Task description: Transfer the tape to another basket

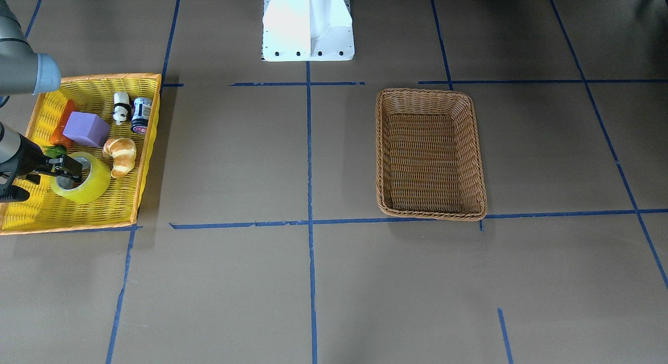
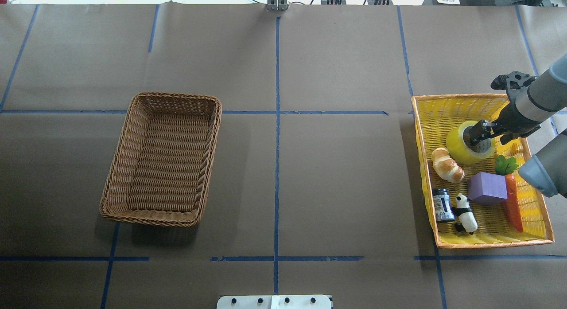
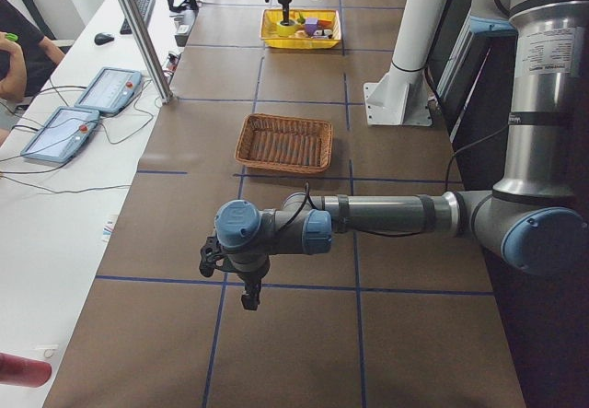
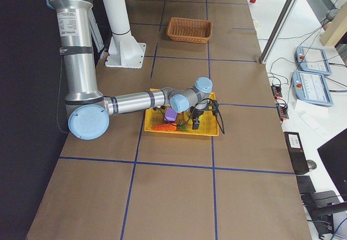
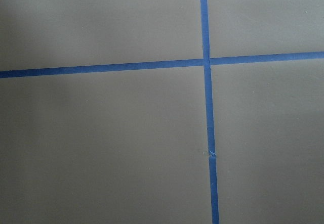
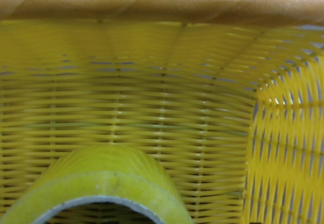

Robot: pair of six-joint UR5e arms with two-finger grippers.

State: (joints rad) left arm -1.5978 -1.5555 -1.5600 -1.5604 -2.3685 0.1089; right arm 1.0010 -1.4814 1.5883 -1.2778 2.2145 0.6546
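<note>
The tape (image 2: pixel 465 146), a wide yellow translucent roll, lies flat in the bright yellow tray (image 2: pixel 487 242) at the table's right end. It also shows in the front view (image 1: pixel 86 184) and fills the bottom of the right wrist view (image 6: pixel 101 186). My right gripper (image 2: pixel 480 131) hangs over the roll's rim with its fingers reaching down at the core, and its jaws look open around the roll's wall. The brown wicker basket (image 2: pixel 117 198) stands empty on the left half, far from the tape. My left gripper (image 3: pixel 247 293) hangs over bare table; I cannot tell whether it is open or shut.
The yellow tray also holds a croissant (image 2: pixel 447 164), a purple block (image 2: pixel 487 188), a toy carrot (image 2: pixel 513 202), a panda figure (image 2: pixel 465 213) and a small can (image 2: pixel 442 205). Blue tape lines cross the brown table. The white robot base (image 1: pixel 308 24) stands at the near edge.
</note>
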